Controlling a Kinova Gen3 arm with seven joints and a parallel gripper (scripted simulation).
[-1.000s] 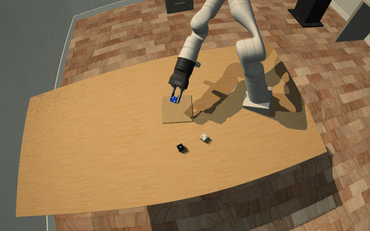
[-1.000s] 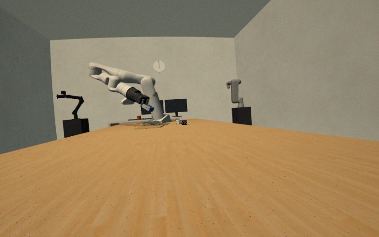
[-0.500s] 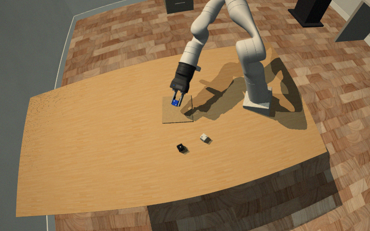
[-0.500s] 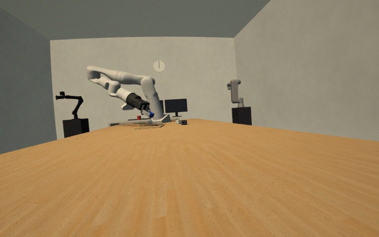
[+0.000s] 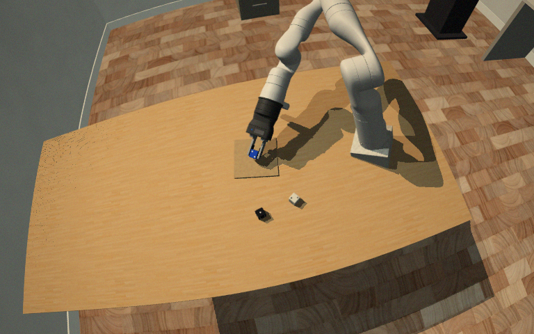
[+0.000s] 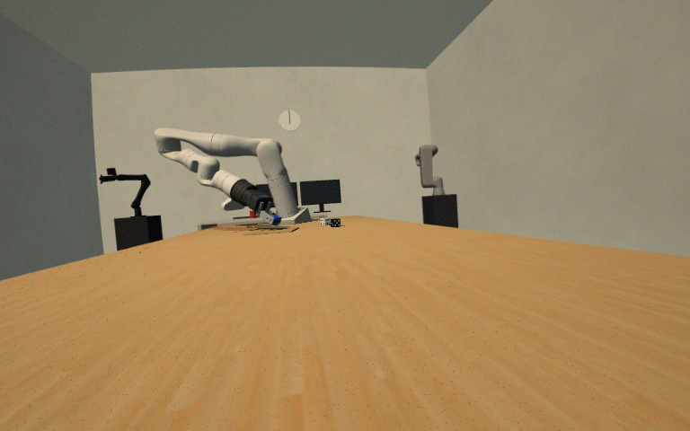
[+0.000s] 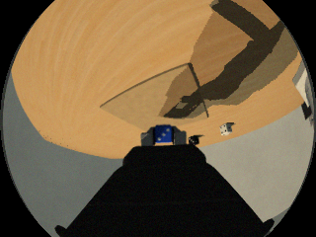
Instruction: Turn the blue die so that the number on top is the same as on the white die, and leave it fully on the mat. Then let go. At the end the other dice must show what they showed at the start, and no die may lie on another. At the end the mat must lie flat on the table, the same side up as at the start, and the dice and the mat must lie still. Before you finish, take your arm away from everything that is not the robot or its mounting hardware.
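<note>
- We see the end effector (image 5: 256,151) pinching the blue die (image 5: 252,154) between its 2 fingers, with the arm tilted down over the mat (image 5: 245,167).
- In the top view the die sits right at the fingertips, over the upper middle of the mat; in the exterior view it (image 6: 275,219) seems just above the mat (image 6: 264,228), though we cannot tell whether it touches.
- We judge the die to be small, light and rigid, a hard cube with smooth faces. It should not deform, but it could slip or twist if the hold loosens while tilted.
- The best hold, in our view, is on 2 opposite flat faces, squarely and near their middles, as the fingers seem to have it now. A grip on edges or corners would let it pivot.
- In the wrist view the blue face (image 7: 164,134) fills the gap directly ahead of the fingers; its white pips are small but visible to us.
- Beyond the mat's near edge, away from the end effector, the black die (image 5: 259,213) lies on the desk (image 5: 117,220).
- Further right, the white die (image 5: 294,198) lies well apart from the end effector and off the mat. We cannot make out its top number.
</note>
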